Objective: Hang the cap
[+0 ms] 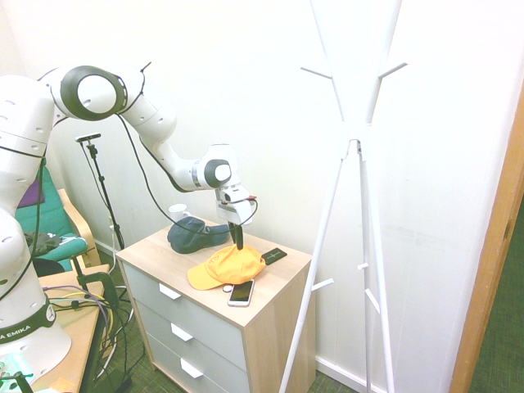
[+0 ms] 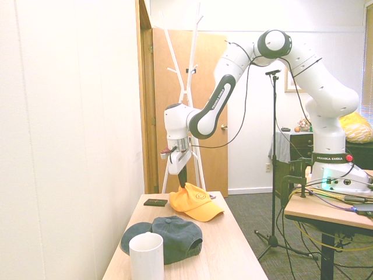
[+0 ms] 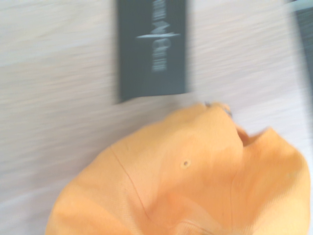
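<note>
The orange-yellow cap (image 1: 225,267) hangs pinched at its crown over the wooden dresser top (image 1: 275,284), its brim low near the wood. My gripper (image 1: 238,245) points straight down and is shut on the crown fabric. From the other side the cap (image 2: 197,202) shows its emblem, with the gripper (image 2: 182,183) at its top rear. The lower part of the wrist view is filled by the orange crown (image 3: 186,176), blurred. The white coat rack (image 1: 354,155) stands right of the dresser, its pegs high above the cap.
A dark navy cap (image 1: 195,233) and a white cup (image 2: 145,256) sit at the dresser's far end. A black card (image 1: 273,255) lies beside the orange cap, a phone (image 1: 241,292) near the front edge. The wall runs close behind.
</note>
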